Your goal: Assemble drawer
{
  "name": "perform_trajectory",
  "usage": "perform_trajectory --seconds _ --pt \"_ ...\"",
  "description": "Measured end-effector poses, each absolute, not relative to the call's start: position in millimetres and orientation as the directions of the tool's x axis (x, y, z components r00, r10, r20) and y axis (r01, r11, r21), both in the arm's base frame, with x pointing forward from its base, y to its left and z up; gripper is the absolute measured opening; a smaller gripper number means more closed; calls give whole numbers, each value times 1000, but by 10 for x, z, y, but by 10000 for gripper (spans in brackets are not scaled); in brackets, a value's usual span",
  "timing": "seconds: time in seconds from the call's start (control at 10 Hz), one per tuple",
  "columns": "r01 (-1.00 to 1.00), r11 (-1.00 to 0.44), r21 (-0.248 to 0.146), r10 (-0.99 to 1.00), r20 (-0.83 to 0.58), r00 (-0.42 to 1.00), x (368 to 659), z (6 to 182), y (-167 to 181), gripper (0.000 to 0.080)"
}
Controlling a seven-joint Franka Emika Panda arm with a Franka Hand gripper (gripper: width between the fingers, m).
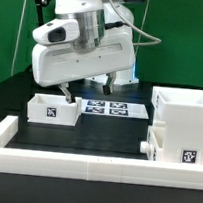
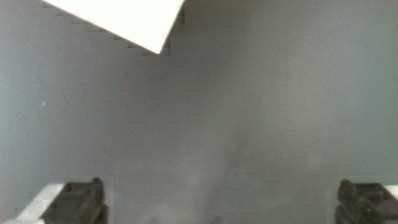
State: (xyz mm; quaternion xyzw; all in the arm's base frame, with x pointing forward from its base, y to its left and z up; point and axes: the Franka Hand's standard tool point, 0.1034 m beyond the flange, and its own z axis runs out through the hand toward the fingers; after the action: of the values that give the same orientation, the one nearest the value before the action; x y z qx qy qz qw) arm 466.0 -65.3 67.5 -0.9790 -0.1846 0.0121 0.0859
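Note:
The tall white housing [image 1: 183, 119] stands at the exterior view's right, with a tag low on its front. A knob [image 1: 145, 146] sticks out of its lower left side, where a tray seems to sit inside. A second shallow white tray [image 1: 48, 110] with a tag lies loose at the left. My gripper [image 1: 87, 90] hangs open and empty above the table, between the loose tray and the marker board. In the wrist view the gripper [image 2: 217, 205] shows two dark fingertips [image 2: 71, 203] far apart over bare grey table.
The marker board [image 1: 109, 108] lies flat behind the gripper. A long low white border wall [image 1: 73, 163] runs along the front and up the left side. A white corner [image 2: 134, 22] shows in the wrist view; I cannot tell what it belongs to.

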Motion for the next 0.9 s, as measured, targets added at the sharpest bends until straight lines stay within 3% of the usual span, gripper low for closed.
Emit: perform_trajectory --seconds 0.2,0.5,0.9 --pt "160 -979 -128 162 -11 987 4517 647 -646 649" --pt "-107 -989 -100 -102 -53 993 4291 588 -581 649" --pt "-130 -986 -100 -124 -61 990 4202 553 -627 649"
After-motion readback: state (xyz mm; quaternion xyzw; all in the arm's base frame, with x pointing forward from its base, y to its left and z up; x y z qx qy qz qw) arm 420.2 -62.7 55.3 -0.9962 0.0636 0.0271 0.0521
